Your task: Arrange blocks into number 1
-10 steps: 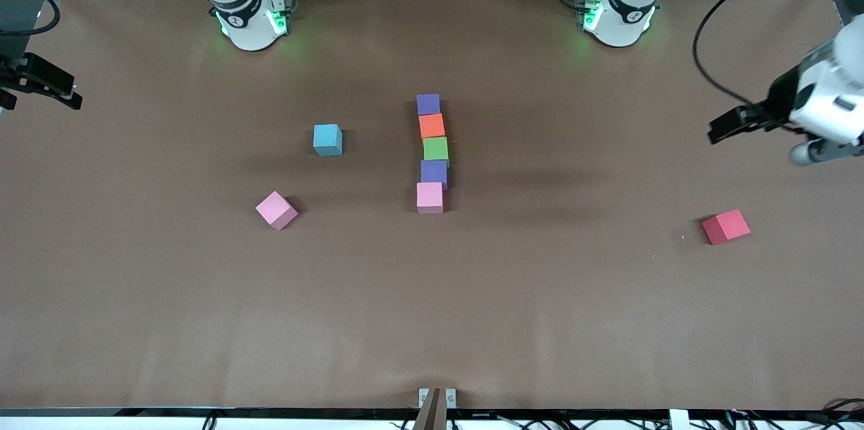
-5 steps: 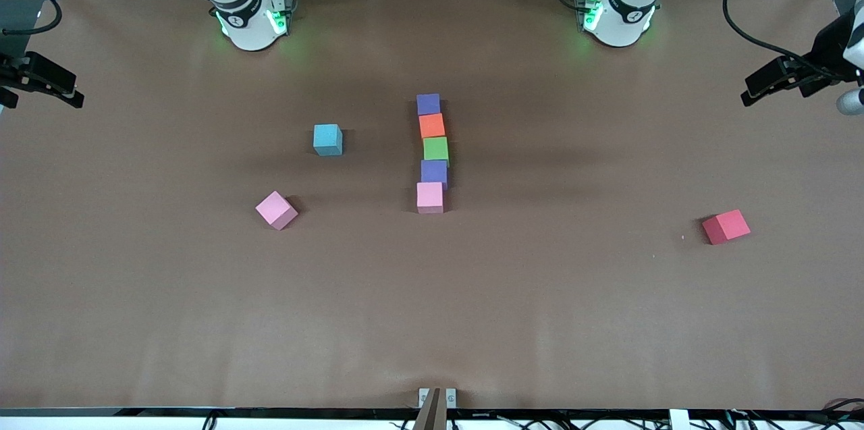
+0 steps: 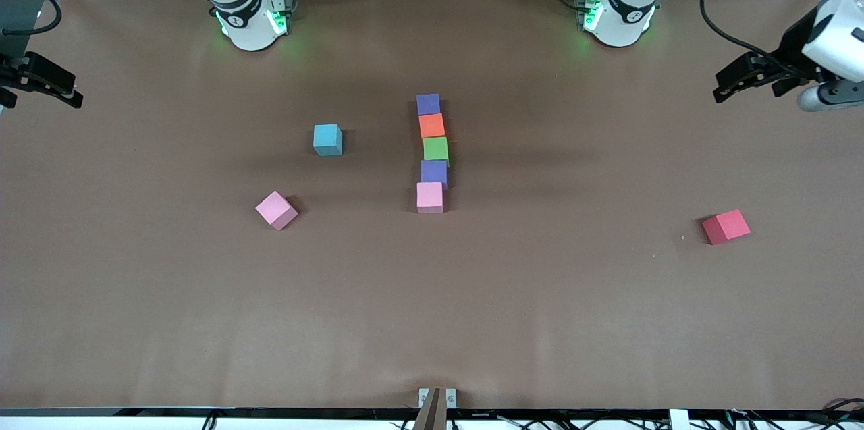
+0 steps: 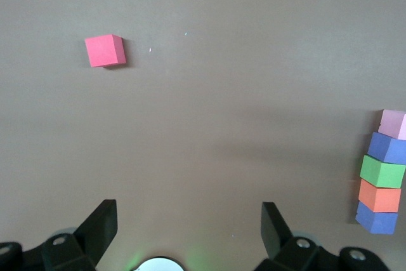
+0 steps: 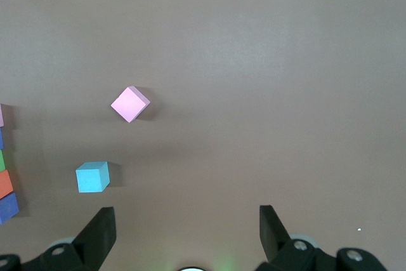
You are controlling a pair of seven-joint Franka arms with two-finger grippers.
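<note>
Five blocks are lying in a touching column at the centre of the front view, on the brown table [image 3: 540, 322]: from top to bottom, a purple block [image 3: 428, 104], an orange block [image 3: 431, 125], a green block [image 3: 435, 148], a second purple block [image 3: 433, 172] and a pink block [image 3: 429, 196]. The column is bending slightly at the green block.

Three blocks are lying loose. A light blue block [image 3: 327, 139] is sitting in the centre-left of the frame, level with the orange and green blocks. A second pink block [image 3: 276, 209], turned cornerwise, is resting lower and toward the frame's left edge. A red block [image 3: 725, 226] is lying well apart in the lower right part.

The left pincer [image 3: 732, 79] is hanging at the upper right edge of the frame, its fingers spread wide and gripping nothing. The right pincer [image 3: 47, 87] is waiting at the upper left edge, likewise spread wide and gripping nothing.
</note>
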